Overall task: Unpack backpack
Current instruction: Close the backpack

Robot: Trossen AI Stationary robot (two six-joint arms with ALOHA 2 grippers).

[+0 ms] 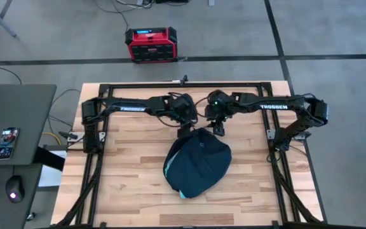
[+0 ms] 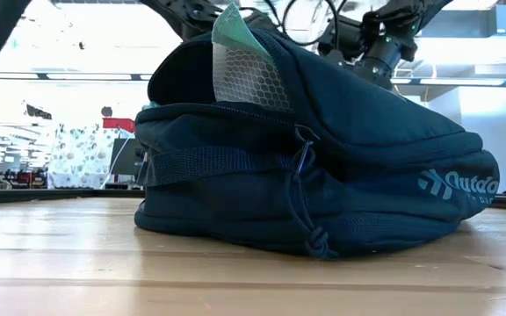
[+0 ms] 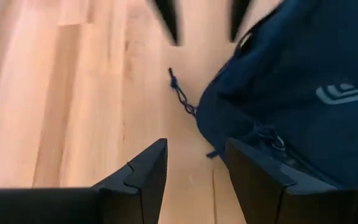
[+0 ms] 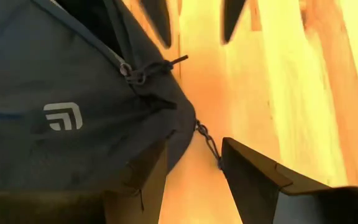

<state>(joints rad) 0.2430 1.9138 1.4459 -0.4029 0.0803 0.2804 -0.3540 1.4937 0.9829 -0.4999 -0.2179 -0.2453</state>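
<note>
Hovering: left hand (image 1: 184, 132) spread | right hand (image 1: 218, 129) spread | above backpack (image 1: 197, 162)

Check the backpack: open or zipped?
Open: the backpack flap gapes, with a mesh pocket showing in the opening.

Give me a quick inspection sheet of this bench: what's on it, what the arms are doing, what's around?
Surface: wooden table, bare around the bag.
Job's things: backpack lying flat, top flap open, mesh pocket showing.
Clutter: nothing seen.
Grippers: left tool open by the bag's edge; right tool open, one finger against the fabric.
Cables: zipper cord on the wood.
Surroundings: red-black box on the floor; side desk with phone.
</note>
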